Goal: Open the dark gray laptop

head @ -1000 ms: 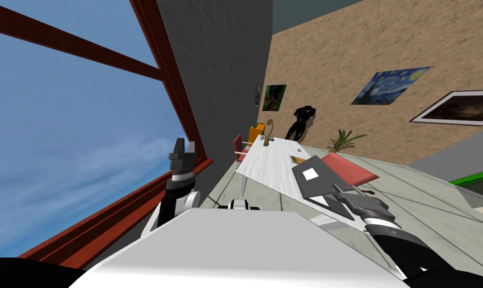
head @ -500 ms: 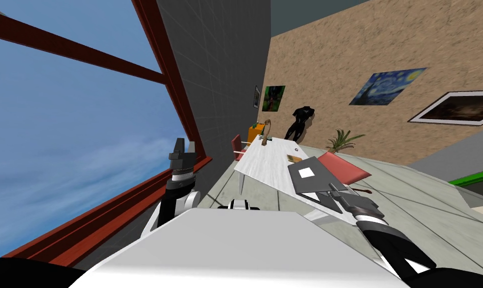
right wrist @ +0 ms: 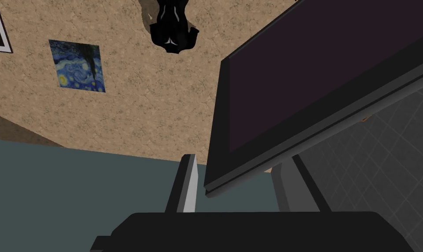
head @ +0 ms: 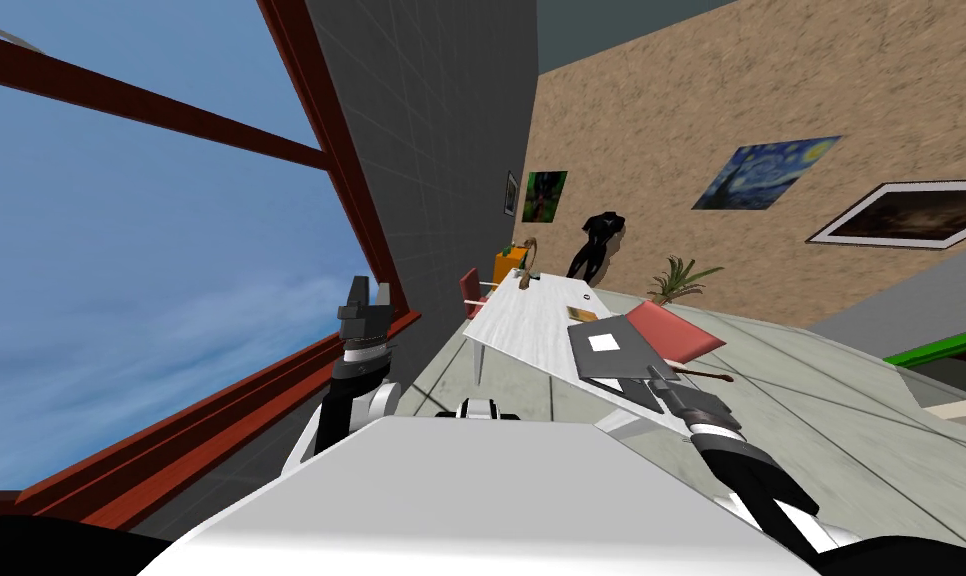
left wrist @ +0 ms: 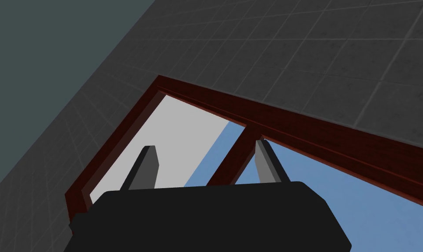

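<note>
The dark gray laptop [head: 608, 349] lies on the near end of a long white table [head: 521, 320], its lid with a white mark tilted up. My right gripper [head: 659, 384] is at the lid's near edge. In the right wrist view the lid [right wrist: 320, 78] shows its dark screen face, and its corner sits between the fingers [right wrist: 186, 183], which stand apart, not shut on its edge. The left gripper [head: 364, 296] is held up by the window, open and holding nothing [left wrist: 206, 164].
A red chair [head: 674, 331] stands just beyond the laptop, another red chair [head: 471, 289] at the table's window side. A book [head: 582, 313] and small items lie further along the table. A plant [head: 679, 276], a black torso figure [head: 596, 240] and an orange box [head: 508, 266] stand by the far wall.
My right gripper has moved a little to the left with the lid's edge between its open fingers. The head's view has shifted slightly. The left arm has stayed still.
</note>
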Available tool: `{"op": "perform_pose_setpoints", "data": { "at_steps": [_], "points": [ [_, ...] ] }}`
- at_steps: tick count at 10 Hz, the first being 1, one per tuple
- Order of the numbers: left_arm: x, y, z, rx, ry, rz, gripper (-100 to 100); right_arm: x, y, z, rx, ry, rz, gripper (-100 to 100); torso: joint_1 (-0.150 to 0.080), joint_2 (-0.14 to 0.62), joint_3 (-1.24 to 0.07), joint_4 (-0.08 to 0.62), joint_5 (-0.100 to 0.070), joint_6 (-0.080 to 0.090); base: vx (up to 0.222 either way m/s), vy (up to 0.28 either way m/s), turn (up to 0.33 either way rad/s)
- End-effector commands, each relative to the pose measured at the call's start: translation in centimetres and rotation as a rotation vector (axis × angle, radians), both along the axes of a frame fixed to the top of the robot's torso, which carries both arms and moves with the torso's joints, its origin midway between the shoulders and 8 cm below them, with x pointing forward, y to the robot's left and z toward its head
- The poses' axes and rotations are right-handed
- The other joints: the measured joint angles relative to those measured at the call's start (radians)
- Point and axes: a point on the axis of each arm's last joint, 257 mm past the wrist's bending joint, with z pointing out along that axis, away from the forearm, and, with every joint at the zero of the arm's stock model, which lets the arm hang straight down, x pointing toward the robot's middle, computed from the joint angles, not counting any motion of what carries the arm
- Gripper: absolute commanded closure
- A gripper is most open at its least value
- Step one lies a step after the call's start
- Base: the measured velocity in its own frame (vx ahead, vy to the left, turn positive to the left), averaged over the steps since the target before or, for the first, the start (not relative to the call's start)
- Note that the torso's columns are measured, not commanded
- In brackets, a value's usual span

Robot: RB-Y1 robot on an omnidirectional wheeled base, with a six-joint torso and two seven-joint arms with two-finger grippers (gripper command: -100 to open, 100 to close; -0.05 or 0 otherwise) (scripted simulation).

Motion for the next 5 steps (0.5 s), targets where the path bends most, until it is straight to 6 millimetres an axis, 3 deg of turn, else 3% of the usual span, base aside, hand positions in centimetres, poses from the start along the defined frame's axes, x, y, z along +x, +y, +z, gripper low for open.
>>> {"op": "perform_pose_setpoints", "data": {
  "at_steps": [1,5],
  "points": [
    [0.0,0.0,0.0,0.0,0.0,0.0,0,0.6,0.5,-1.8,0.075,-0.024,0.002,100,0.001,0.0,0.001,-0.001,-0.002,0.001,-0.045,-0.053,0.007],
    [0.0,0.0,0.0,0.0,0.0,0.0,0,2.3,1.9,-5.0,0.231,-0.087,0.009,100,0.005,0.0,0.0,-0.001,0.001,-0.001,-0.046,-0.061,-0.017]
  ]
}}
